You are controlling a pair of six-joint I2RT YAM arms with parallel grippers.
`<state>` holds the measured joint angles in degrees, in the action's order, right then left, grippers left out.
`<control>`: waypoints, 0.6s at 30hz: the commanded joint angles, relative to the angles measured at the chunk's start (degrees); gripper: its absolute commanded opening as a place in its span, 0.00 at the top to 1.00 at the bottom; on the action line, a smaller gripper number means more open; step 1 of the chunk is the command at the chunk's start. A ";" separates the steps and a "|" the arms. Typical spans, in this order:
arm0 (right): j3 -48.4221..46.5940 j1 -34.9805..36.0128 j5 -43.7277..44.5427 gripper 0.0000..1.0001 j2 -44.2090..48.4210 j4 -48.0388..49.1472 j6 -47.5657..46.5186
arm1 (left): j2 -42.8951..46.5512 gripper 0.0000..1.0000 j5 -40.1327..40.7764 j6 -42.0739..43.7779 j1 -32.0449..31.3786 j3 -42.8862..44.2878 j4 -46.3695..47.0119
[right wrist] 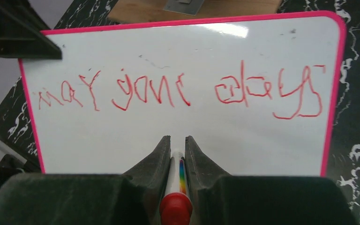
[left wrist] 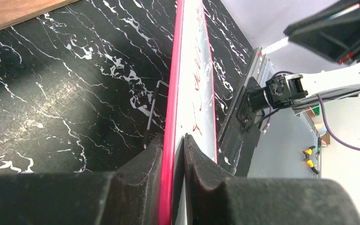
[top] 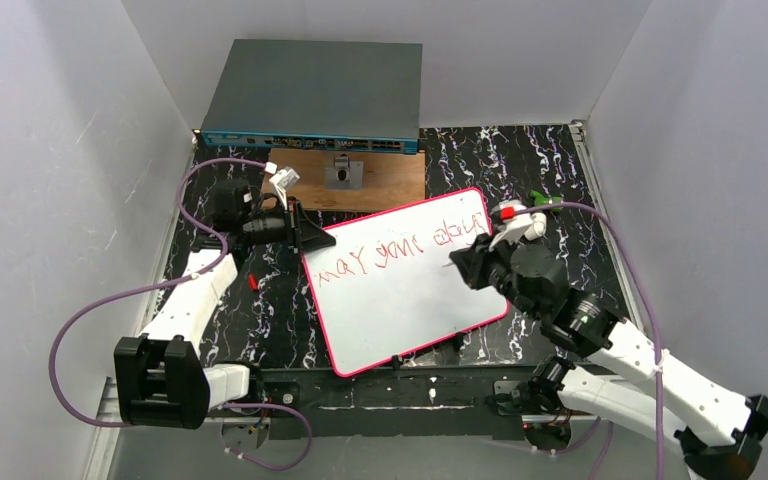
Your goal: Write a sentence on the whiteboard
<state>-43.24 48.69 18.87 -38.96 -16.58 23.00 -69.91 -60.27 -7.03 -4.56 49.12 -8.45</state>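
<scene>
The whiteboard (top: 400,305) lies slanted on the black marbled table, white with a pink-red rim. The sentence (top: 390,250) runs in one red scrawled line across its upper half, and in the right wrist view the sentence (right wrist: 178,89) reads roughly "may your days". My left gripper (left wrist: 173,137) is shut on the whiteboard's (left wrist: 190,93) left rim, one finger on each face. My right gripper (right wrist: 177,138) is shut on a white marker (right wrist: 176,185) with a rainbow stripe and a red end. It points at the blank whiteboard (right wrist: 122,136) below the writing. The marker's tip shows in the left wrist view.
A brown wooden board (top: 380,182) with a metal fitting lies behind the whiteboard, and a grey flat box (top: 310,90) stands at the back. A small red piece (top: 251,282) lies on the table (top: 220,330) left of the whiteboard. A bent metal rod shows behind the whiteboard. White walls enclose three sides.
</scene>
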 commanded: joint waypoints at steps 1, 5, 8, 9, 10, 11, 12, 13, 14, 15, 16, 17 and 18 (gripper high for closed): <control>0.79 11.04 13.14 0.99 -1.75 6.29 1.57 | 0.84 1.00 9.75 5.64 -1.63 -1.65 1.67; 2.76 19.99 18.87 0.99 -4.35 13.83 0.73 | 0.53 1.00 9.75 5.47 -2.28 -1.49 1.87; 3.33 26.71 22.95 0.99 -9.25 20.41 -3.19 | 1.04 1.00 10.31 5.69 -2.64 -1.48 1.84; 3.60 28.27 23.23 0.99 -10.70 22.95 -4.86 | 1.08 1.00 10.34 5.68 -2.76 -1.43 1.97; 3.95 29.51 23.53 0.99 -11.91 25.27 -6.31 | 1.10 1.00 10.35 5.58 -2.78 -1.47 2.02; 4.33 30.43 23.79 0.99 -13.06 27.54 -7.56 | 0.96 1.00 10.35 5.57 -2.86 -1.34 2.07; 4.82 30.94 23.60 0.99 -13.78 29.53 -8.18 | 0.87 1.00 10.35 5.61 -3.02 -1.28 2.04; 5.49 31.10 22.91 0.99 -14.43 32.03 -8.76 | 0.77 1.00 10.30 5.57 -3.20 -1.16 2.08; 6.25 31.12 22.08 0.99 -15.10 34.45 -9.52 | 0.63 1.00 10.39 5.61 -3.47 -1.14 2.06; 6.66 31.12 21.02 0.99 -15.80 36.64 -10.17 | 0.64 1.00 10.66 5.71 -3.64 -1.06 2.04; 6.61 31.18 19.91 0.99 -16.83 38.15 -11.00 | 0.60 1.00 10.96 5.97 -3.88 -1.00 1.80; 6.20 31.25 18.88 0.99 -18.10 38.91 -11.71 | 0.62 1.00 11.30 6.19 -4.08 -0.84 1.61; 5.53 31.36 17.84 0.99 -19.34 39.67 -12.54 | 0.69 1.00 11.67 6.35 -4.28 -0.78 1.47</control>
<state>-36.69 79.59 38.04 -55.46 10.44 15.22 -69.63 -58.15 -8.54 -7.14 49.12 -6.37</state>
